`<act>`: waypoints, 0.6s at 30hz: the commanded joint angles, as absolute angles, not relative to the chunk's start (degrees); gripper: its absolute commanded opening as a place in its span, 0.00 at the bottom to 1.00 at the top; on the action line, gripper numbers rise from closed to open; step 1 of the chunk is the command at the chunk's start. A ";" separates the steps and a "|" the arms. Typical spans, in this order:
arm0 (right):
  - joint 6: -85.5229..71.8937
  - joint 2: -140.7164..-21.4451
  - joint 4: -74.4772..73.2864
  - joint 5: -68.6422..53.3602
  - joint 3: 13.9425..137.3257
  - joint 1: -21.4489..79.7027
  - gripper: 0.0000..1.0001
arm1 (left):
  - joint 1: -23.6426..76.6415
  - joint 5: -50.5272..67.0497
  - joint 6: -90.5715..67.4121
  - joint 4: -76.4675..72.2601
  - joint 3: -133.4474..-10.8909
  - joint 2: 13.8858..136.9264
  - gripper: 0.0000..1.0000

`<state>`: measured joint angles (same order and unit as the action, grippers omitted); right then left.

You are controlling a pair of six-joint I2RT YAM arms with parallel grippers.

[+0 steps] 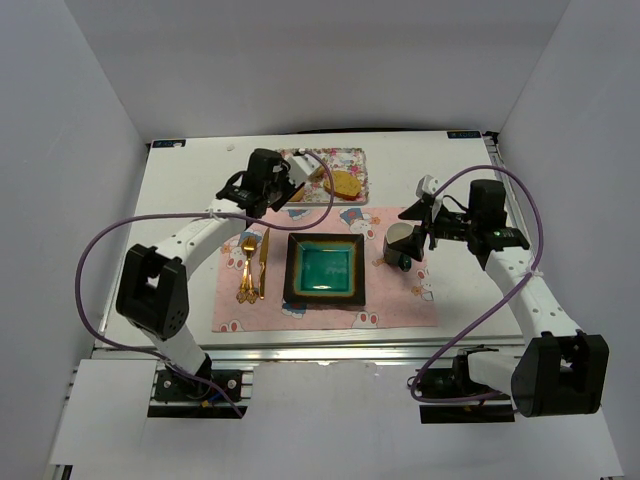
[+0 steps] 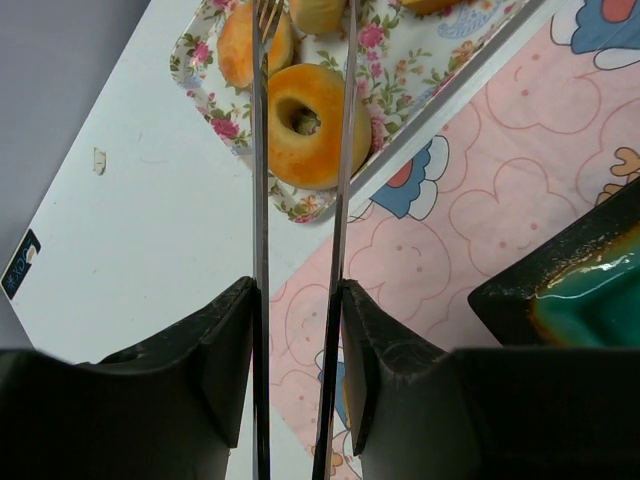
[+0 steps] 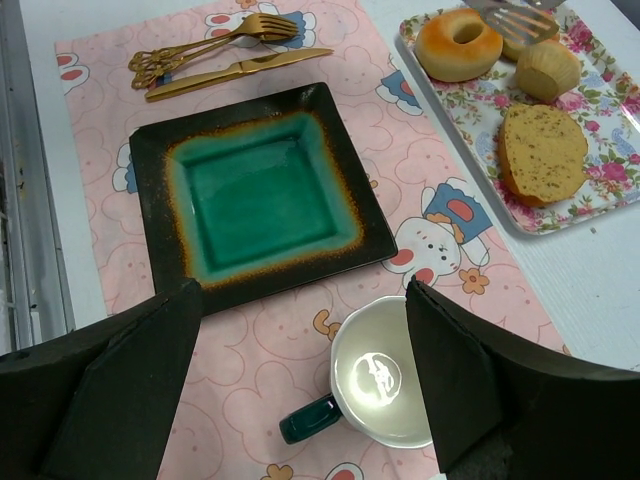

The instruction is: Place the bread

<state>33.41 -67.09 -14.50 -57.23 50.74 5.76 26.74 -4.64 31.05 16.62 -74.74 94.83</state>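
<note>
My left gripper (image 2: 298,290) is shut on metal tongs (image 2: 260,200), whose two arms reach over a floral tray (image 2: 205,45). The tong arms straddle a ring-shaped golden bun (image 2: 315,125). In the right wrist view the tray (image 3: 600,215) holds the ring bun (image 3: 458,45), a small round pale-golden bun (image 3: 547,70) and a larger golden-brown toasted slice (image 3: 540,150). The tong tips (image 3: 510,18) hover at the tray's far end. My right gripper (image 3: 303,290) is open and empty, above a white mug (image 3: 385,380). In the top view the left gripper (image 1: 285,185) is at the tray's left end.
A square black plate with a teal centre (image 1: 292,270) sits mid-table on a pink placemat (image 1: 400,305). Gold cutlery (image 1: 250,265) lies left of the plate. The mug (image 1: 402,243) stands right of it. White walls enclose the table.
</note>
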 commanded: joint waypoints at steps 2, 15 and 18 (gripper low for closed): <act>33.40 -66.44 -12.57 -58.62 50.54 5.27 0.87 | 26.81 -5.01 34.36 15.12 -77.70 96.77 0.49; 33.40 -66.80 -12.66 -58.80 50.71 4.75 0.87 | 26.81 -7.03 34.63 14.24 -79.37 100.02 0.50; 33.49 -66.88 -12.66 -58.71 50.71 4.66 0.87 | 26.81 -7.12 34.63 14.15 -79.28 100.37 0.51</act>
<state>33.41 -67.11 -14.41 -57.32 50.74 5.10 26.74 -6.85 34.11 15.22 -77.19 100.14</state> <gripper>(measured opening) 0.867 0.506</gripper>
